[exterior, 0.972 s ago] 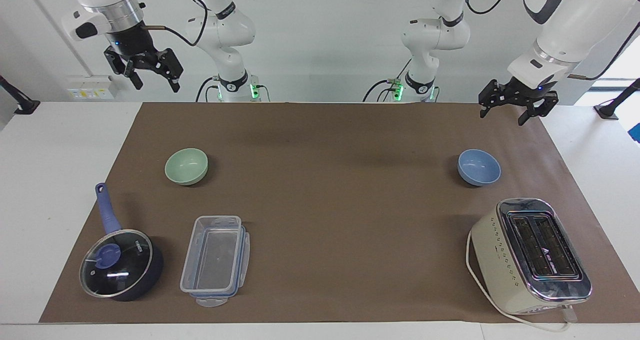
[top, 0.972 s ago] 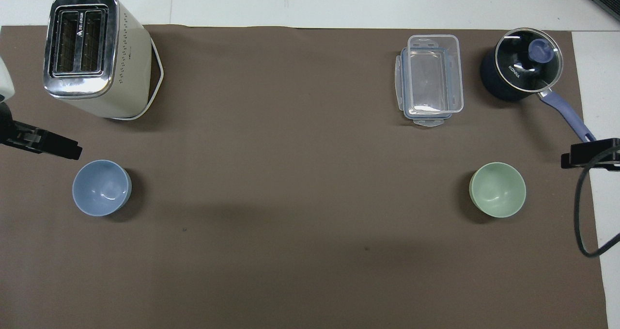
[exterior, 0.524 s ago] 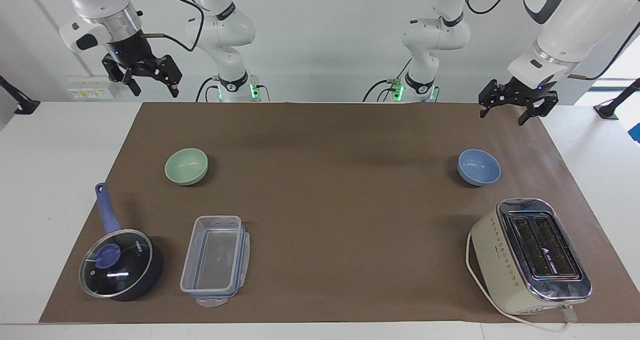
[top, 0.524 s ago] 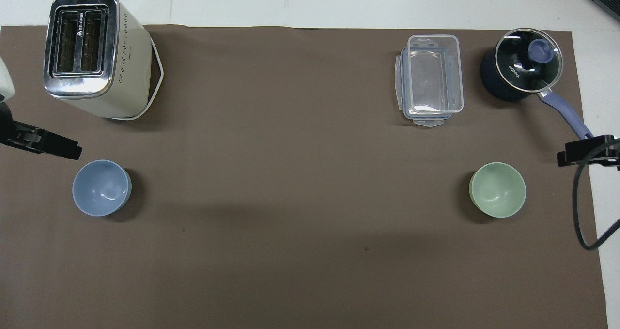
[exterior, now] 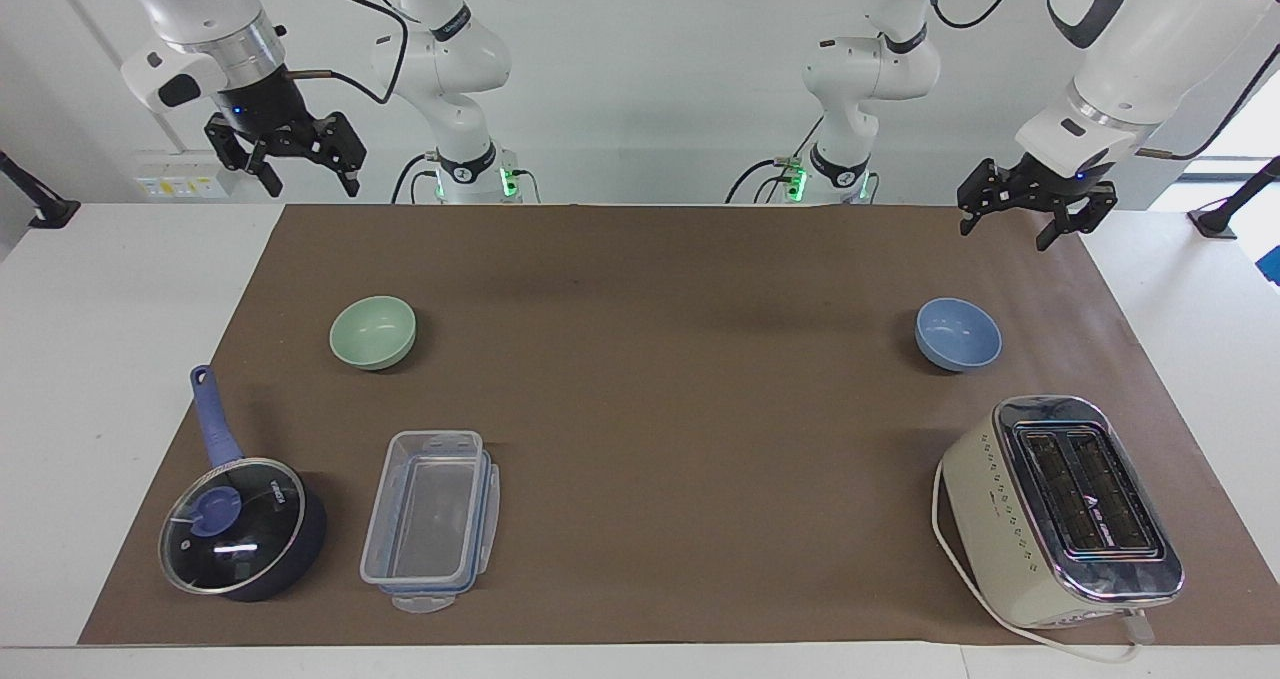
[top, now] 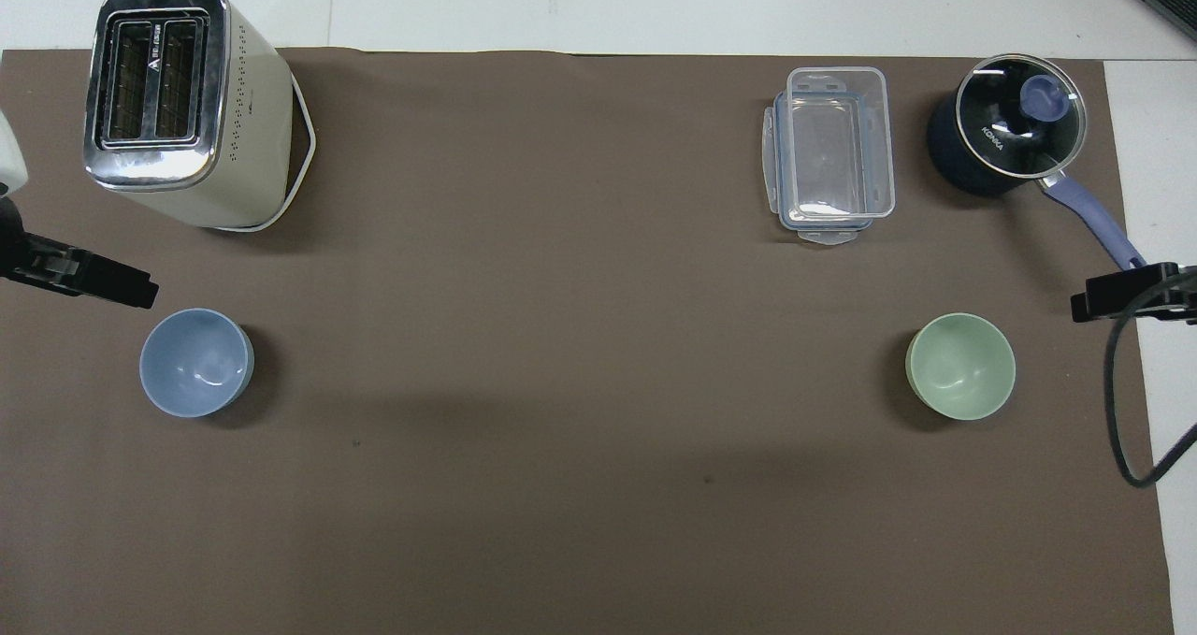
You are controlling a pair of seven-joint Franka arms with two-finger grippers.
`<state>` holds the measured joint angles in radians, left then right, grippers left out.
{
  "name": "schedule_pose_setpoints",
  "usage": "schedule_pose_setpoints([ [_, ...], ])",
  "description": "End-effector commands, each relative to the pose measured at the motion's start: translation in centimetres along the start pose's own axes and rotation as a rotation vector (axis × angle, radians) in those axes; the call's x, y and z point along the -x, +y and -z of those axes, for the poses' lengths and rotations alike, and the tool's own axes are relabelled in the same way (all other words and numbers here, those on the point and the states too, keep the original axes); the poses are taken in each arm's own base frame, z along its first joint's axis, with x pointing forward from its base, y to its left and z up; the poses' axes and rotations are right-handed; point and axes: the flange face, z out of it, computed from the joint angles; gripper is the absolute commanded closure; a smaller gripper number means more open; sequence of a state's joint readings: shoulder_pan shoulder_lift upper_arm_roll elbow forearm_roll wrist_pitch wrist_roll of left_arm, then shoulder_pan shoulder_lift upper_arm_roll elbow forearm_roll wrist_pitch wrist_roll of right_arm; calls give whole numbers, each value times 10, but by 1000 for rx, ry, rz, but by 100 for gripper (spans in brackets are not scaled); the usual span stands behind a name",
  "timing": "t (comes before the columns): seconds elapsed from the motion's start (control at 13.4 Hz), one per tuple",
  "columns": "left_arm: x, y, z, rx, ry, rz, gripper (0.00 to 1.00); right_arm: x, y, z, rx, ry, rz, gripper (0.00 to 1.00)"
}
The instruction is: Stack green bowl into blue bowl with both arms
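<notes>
My right gripper (exterior: 298, 162) open, up over the mat's edge near green bowl (exterior: 373, 331); left gripper (exterior: 1022, 211) open, waiting above blue bowl (exterior: 958, 333). Bowls well apart. Nothing grasped; next, drop onto green rim.

Your worktop (exterior: 120, 289) carries a brown mat (exterior: 640, 409). In the overhead view, toaster (top: 178, 102) at 10 o'clock, blue bowl (top: 194, 362) at 9, green bowl (top: 960, 366) at 3, container (top: 830, 153) and saucepan (top: 1010, 135) at 2.
</notes>
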<state>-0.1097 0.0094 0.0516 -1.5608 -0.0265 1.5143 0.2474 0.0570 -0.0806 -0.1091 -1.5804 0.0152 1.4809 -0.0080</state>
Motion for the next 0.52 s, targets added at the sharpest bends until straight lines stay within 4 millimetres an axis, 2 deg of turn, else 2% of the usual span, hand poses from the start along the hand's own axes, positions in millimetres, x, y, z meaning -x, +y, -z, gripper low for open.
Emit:
schedule_pose_setpoints([
  [0.0,5,-1,4,-7,-9,8,0,4,3,3,5,-6,19,0],
  [0.45,4,-1,4,-6,-6,13,0,4,5,3,5,-6,16,0],
])
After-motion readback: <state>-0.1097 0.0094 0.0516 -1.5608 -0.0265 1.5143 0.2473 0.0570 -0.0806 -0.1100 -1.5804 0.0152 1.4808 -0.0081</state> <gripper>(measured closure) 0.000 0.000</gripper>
